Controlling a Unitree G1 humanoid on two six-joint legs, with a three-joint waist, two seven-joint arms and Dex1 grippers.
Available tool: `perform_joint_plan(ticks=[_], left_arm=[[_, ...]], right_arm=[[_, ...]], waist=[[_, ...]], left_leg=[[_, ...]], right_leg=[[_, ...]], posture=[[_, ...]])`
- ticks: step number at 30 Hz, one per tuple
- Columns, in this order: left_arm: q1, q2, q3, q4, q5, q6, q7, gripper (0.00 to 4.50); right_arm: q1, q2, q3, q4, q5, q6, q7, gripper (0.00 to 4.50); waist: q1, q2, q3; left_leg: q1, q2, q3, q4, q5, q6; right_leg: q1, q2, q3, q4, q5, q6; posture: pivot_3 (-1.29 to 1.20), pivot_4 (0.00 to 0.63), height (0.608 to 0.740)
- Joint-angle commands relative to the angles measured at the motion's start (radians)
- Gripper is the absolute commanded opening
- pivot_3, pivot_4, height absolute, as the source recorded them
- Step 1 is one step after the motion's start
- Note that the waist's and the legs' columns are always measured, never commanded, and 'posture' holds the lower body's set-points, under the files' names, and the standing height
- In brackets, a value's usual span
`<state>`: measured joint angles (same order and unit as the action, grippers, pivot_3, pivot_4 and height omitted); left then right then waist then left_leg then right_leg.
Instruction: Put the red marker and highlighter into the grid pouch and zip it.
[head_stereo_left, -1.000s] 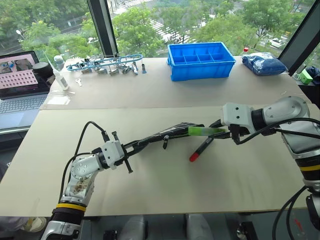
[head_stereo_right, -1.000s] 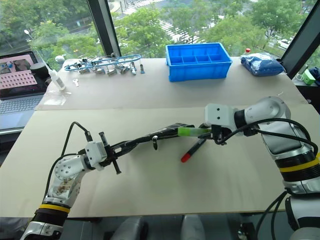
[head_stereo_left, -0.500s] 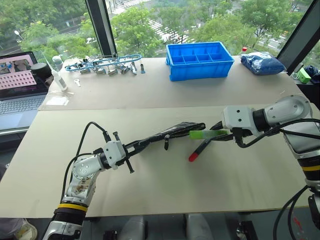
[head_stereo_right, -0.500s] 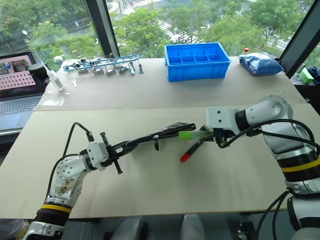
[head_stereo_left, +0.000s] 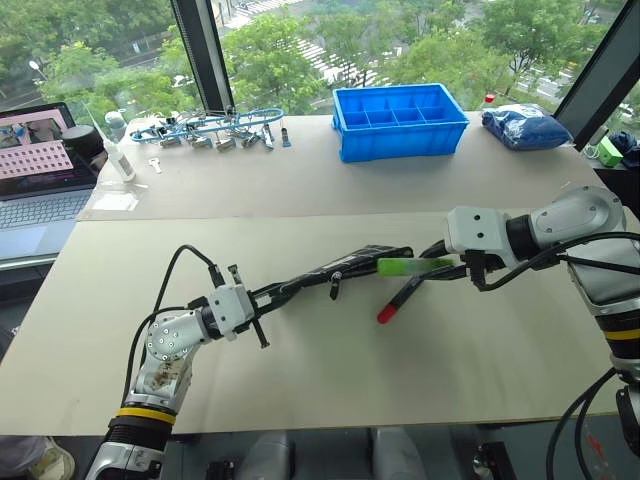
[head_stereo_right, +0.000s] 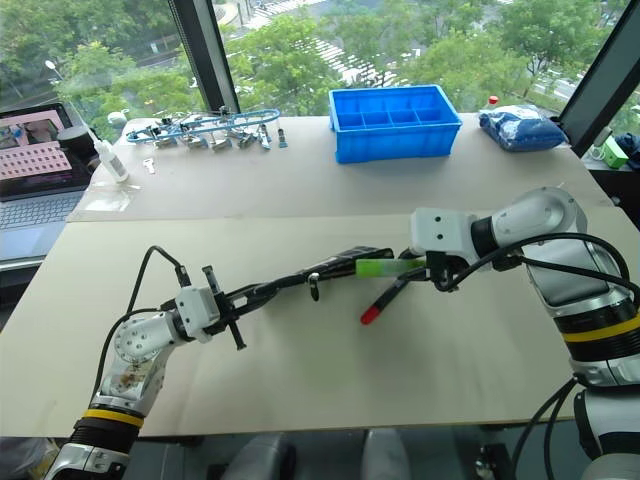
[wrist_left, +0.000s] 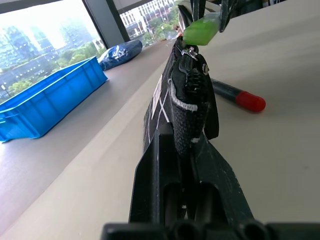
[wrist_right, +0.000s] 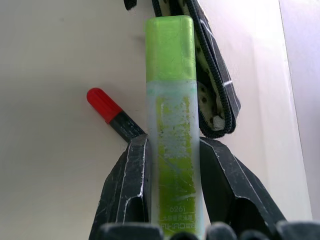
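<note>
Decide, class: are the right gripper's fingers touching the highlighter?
Touching. The right wrist view shows the two black fingers of the right gripper pressed against both sides of the highlighter, with no gap at either side.

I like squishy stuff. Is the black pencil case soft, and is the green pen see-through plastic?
The pencil case looks like soft woven black cloth: rough weave, thin white lines, sagging between the grippers. The green pen looks like smooth hard plastic, cloudy and part see-through in its body, with a solid bright green cap. Both are judged by look alone.
</note>
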<state>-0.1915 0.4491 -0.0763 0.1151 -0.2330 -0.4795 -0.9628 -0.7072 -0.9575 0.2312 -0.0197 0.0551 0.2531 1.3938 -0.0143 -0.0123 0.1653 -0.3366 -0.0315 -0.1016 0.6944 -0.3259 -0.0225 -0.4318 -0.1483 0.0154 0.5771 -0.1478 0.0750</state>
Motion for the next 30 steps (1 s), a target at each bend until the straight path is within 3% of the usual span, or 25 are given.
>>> perform_joint_plan(ticks=[1,14,30], left_arm=[[0.002,0.008,-0.002,-0.032,0.006,-0.029,0.004,0.00],[0.009,0.007,-0.025,-0.046,0.026,-0.040,0.011,0.00],[0.021,-0.006,-0.028,-0.049,0.024,-0.032,0.041,0.00]], right_arm=[[-0.018,-0.015,0.015,0.018,-0.046,-0.042,0.002,1.00],[-0.037,0.045,0.099,0.040,-0.170,-0.115,-0.034,1.00],[-0.054,0.202,0.029,-0.043,-0.144,0.119,-0.173,1.00]], waist=[[0.000,0.000,0.000],[-0.001,0.000,0.000],[0.000,0.000,0.000]], left_leg=[[0.000,0.000,0.000,0.000,0.000,0.000],[0.000,0.000,0.000,0.000,0.000,0.000],[-0.001,0.000,0.000,0.000,0.000,0.000]], right_leg=[[0.000,0.000,0.000,0.000,0.000,0.000],[0.000,0.000,0.000,0.000,0.000,0.000],[-0.002,0.000,0.000,0.000,0.000,0.000]], posture=[[0.00,0.150,0.740],[0.00,0.150,0.740],[0.00,0.150,0.740]])
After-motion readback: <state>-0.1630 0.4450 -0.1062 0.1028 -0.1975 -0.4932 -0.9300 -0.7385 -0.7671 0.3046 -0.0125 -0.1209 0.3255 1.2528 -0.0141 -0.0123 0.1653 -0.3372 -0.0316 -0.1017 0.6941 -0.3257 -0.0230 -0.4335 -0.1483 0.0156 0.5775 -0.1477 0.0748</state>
